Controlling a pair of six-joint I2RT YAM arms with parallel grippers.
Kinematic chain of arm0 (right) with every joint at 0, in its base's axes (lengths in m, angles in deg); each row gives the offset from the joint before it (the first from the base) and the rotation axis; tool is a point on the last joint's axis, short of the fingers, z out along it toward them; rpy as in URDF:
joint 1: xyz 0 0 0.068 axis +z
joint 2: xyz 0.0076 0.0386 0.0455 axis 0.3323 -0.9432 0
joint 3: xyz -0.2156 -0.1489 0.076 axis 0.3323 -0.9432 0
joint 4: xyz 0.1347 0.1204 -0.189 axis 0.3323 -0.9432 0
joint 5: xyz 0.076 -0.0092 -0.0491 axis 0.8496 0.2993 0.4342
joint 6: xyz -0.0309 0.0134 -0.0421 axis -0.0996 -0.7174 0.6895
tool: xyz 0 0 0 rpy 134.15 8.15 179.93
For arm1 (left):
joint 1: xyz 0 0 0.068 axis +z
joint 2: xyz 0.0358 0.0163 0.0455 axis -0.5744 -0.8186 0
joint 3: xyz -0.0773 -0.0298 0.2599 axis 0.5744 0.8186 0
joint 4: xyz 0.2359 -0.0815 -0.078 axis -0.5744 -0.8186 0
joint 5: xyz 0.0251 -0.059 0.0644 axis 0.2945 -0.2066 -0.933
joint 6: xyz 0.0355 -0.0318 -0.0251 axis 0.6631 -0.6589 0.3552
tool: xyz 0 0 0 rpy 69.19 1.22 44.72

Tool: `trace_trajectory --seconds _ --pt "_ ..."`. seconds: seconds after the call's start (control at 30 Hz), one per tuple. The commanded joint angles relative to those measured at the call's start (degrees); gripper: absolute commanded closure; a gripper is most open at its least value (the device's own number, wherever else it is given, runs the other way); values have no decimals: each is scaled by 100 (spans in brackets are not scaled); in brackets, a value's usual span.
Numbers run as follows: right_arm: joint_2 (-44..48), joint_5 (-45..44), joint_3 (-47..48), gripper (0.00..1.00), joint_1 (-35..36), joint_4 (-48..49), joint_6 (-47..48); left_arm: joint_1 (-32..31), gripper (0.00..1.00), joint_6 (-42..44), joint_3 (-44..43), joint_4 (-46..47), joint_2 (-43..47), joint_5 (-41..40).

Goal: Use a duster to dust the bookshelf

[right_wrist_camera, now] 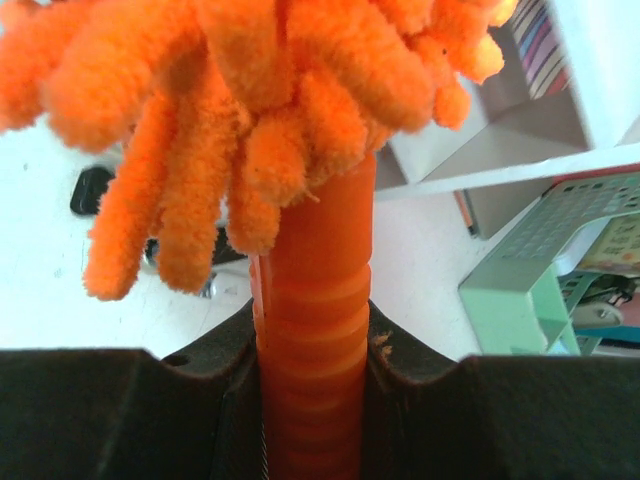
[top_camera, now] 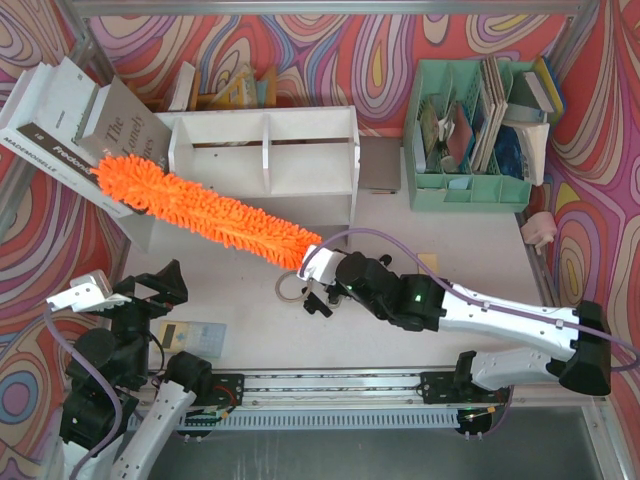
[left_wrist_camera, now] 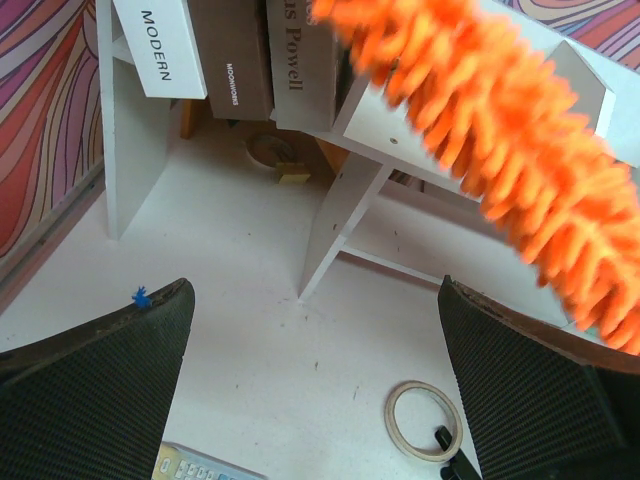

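The orange fluffy duster (top_camera: 210,215) stretches diagonally from the table's middle up to the left. Its tip rests by the leaning books, past the left end of the white bookshelf (top_camera: 265,150). My right gripper (top_camera: 318,262) is shut on the duster's ribbed orange handle (right_wrist_camera: 315,260), with the chenille head (right_wrist_camera: 250,90) just beyond the fingers. In the left wrist view the duster (left_wrist_camera: 500,130) hangs over the bookshelf (left_wrist_camera: 345,200). My left gripper (left_wrist_camera: 315,300) stands open and holds nothing, raised at the near left (top_camera: 150,290), apart from the duster.
Large books (top_camera: 70,130) lean at the back left. A mint green organiser (top_camera: 470,140) full of papers stands at the back right. A tape roll (top_camera: 290,288) lies near the right gripper, and a calculator (top_camera: 190,338) lies beside the left arm.
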Motion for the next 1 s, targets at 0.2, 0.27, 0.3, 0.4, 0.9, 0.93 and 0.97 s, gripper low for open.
trace_trajectory --seconds 0.2,0.27,0.3,0.4,0.9,0.93,0.97 --pt "315 -391 -567 100 19 -115 -541 6 2 -20 34 59 -56 -41" --pt "312 -423 -547 100 17 -59 -464 6 2 -20 34 56 -52 -40" --pt "296 -408 -506 100 17 -28 -434 9 2 -20 36 54 -48 -49" --pt "183 -257 -195 100 21 2 -350 7 2 -20 40 58 -39 -52" --pt "-16 -133 -40 100 299 16 -508 6 2 -21 42 54 -21 -64" --pt "-3 -145 -110 100 298 -54 -593 12 2 -20 38 53 -36 -56" --pt "13 -153 -193 100 305 -87 -671 6 2 -20 34 53 -45 -55"
